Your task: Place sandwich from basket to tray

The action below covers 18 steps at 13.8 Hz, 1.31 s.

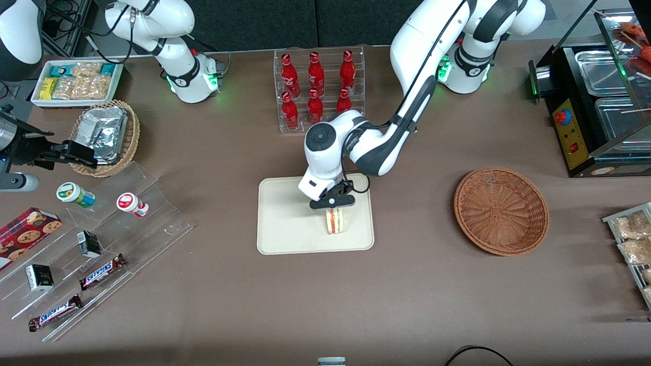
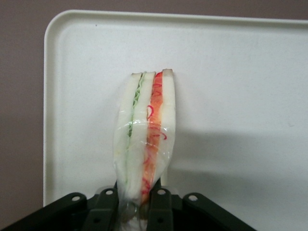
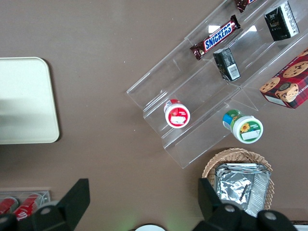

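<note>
One sandwich [image 1: 335, 221] is standing on edge on the tray [image 1: 285, 223], its filling layers showing, with the gripper [image 1: 333, 203] directly above it, fingers [image 2: 161, 202] opening to release its wrapped end. The basket [image 1: 501, 210] is sitting well apart from the tray, toward the working arm's end.

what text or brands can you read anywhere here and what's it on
"SNICKERS": chocolate bar on the clear acrylic stand
"SNICKERS": second bar, nearer the front camera
Red bottles, cookie box, small cartons: labels too small to read
Sandwich, standing on the tray under the gripper: no text
</note>
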Available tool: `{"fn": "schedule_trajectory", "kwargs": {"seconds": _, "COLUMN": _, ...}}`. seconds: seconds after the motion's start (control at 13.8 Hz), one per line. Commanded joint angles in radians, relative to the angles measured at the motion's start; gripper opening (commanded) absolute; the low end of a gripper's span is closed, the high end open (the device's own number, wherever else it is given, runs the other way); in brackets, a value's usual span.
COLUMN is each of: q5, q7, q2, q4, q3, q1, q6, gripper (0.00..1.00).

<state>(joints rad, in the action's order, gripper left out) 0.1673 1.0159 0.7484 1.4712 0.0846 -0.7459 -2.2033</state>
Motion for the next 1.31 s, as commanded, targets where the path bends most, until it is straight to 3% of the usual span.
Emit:
{"fn": "schedule_trajectory", "kwargs": {"seconds": 0.0, "q5": 0.012, "q7": -0.02, "q2": 0.022, "q4": -0.035, "q3": -0.006, "q1": -0.007, "q6": 0.004, "gripper": 0.83}}
{"fn": "schedule_trajectory", "kwargs": {"seconds": 0.07, "q5": 0.009, "q7": -0.017, "q2": 0.017, "q4": -0.038, "q3": -0.006, "q1": -0.004, "q6": 0.005, "gripper": 0.99}}
{"fn": "schedule_trajectory", "kwargs": {"seconds": 0.29, "q5": -0.002, "q7": 0.001, "q2": -0.039, "q4": -0.048, "q3": -0.011, "q1": 0.006, "q6": 0.052, "gripper": 1.0}}
{"fn": "schedule_trajectory", "kwargs": {"seconds": 0.8, "q5": -0.038, "q7": -0.014, "q2": -0.268, "q4": -0.13, "q3": -0.016, "q1": 0.118, "q6": 0.417, "gripper": 1.0}}
{"fn": "schedule_trajectory", "kwargs": {"seconds": 1.23, "q5": -0.038, "q7": -0.043, "q2": -0.45, "q4": -0.177, "q3": -0.028, "q1": 0.278, "q6": 0.661, "gripper": 1.0}}
